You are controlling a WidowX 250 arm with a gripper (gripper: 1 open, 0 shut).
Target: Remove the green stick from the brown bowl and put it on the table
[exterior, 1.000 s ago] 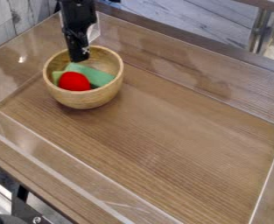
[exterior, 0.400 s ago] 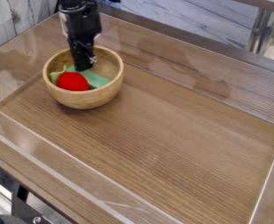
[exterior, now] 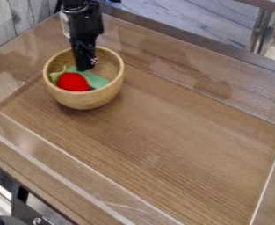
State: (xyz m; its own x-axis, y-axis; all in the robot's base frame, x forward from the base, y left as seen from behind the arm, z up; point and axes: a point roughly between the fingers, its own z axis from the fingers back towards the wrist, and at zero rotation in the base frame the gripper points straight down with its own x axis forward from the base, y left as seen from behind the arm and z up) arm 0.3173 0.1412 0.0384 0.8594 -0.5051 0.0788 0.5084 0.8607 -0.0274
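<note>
Stick lies in the bowl, directly below the claw. The claw is narrow; I cannot tell whether it grips the stick.

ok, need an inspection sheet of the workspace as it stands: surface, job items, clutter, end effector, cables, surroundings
Surface: brown wood-grain table, nothing seen spilled
Brown bowl: upright, toward the table's far left in the picture
Green stick: inside the bowl, partly hidden by the ball
Clutter: red ball, inside the bowl
End effector: shut, reaching down into the bowl; grip on the stick unclear
Cables: dark cable-like items off the table, lower left
Surroundings: low clear walls round the table
</note>
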